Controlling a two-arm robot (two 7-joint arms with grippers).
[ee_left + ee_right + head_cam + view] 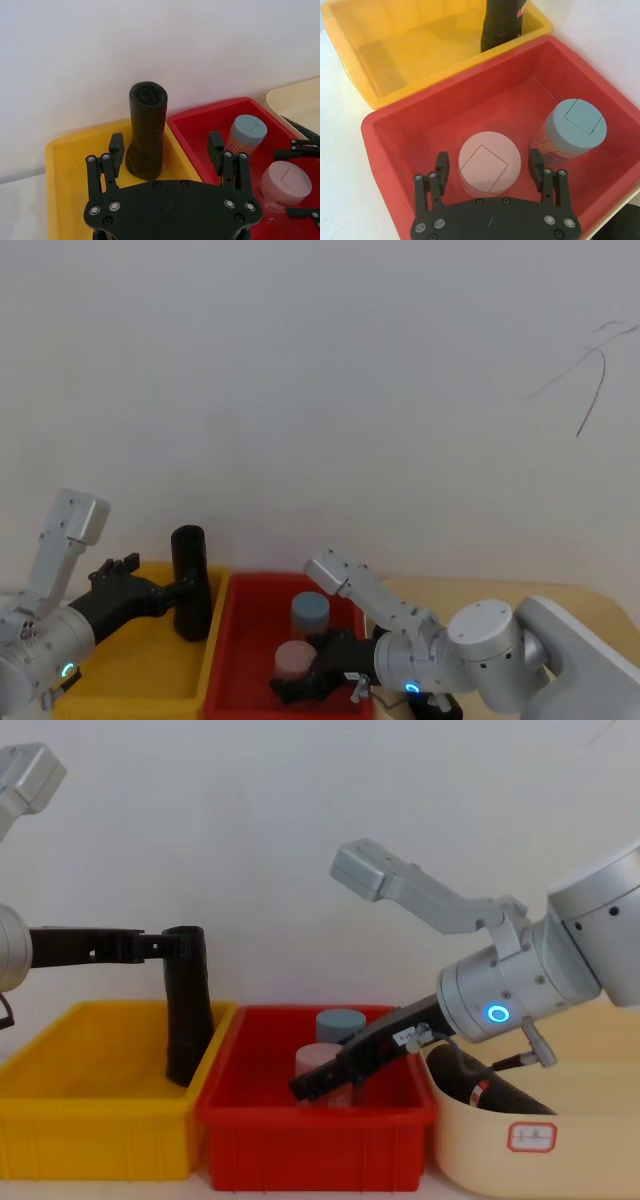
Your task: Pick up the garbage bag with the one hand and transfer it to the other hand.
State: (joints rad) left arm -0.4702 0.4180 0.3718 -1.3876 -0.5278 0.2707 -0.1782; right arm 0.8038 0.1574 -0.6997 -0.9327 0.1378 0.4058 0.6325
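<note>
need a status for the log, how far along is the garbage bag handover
Early. Nothing is done: the garbage bag stands in the yellow bin. In hand: the left gripper is open short of it, not closed. Left: grip, lift, pass to the right gripper, open over the red bin.

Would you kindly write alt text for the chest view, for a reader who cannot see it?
The left gripper reaches in from the left toward the top of a tall black garbage bag roll standing in a yellow bin. The right gripper angles down into the red bin beside it, over a pink-lidded jar.
</note>
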